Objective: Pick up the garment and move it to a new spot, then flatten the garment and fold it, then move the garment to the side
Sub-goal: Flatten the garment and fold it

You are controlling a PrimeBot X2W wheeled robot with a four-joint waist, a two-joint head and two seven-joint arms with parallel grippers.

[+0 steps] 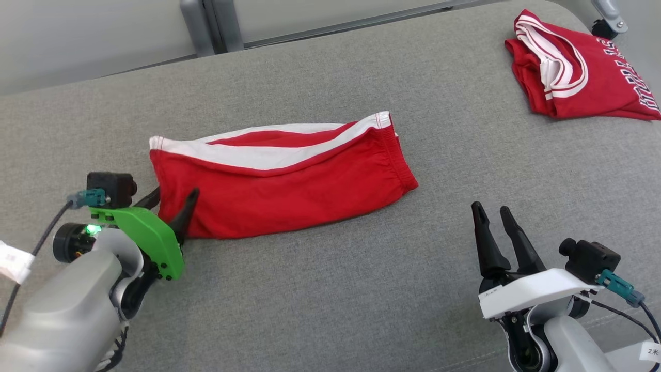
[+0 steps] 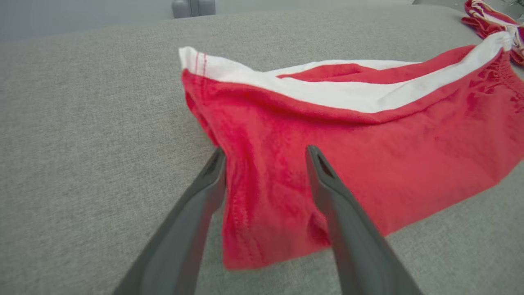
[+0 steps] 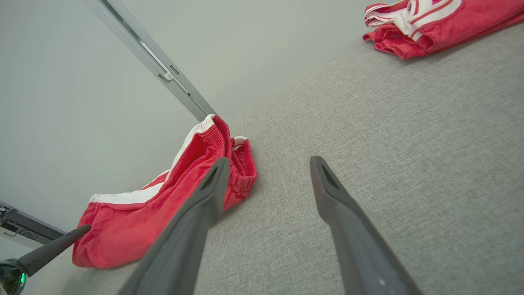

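At 8 o'clock the left claw (image 1: 170,205) stands open, its fingers straddling the near left corner of the folded red shorts (image 1: 284,191) without pinching it. The shorts lie mid-tabletop (image 1: 330,299), long axis running 9 to 3 o'clock. The right claw (image 1: 491,214), open and empty at 4 o'clock, is well apart, so the left arm is nearer.

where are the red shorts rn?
The red shorts lie centre-left in the head view on the grey cushion. The open left hand straddles their left end, and the red jersey lies far right.
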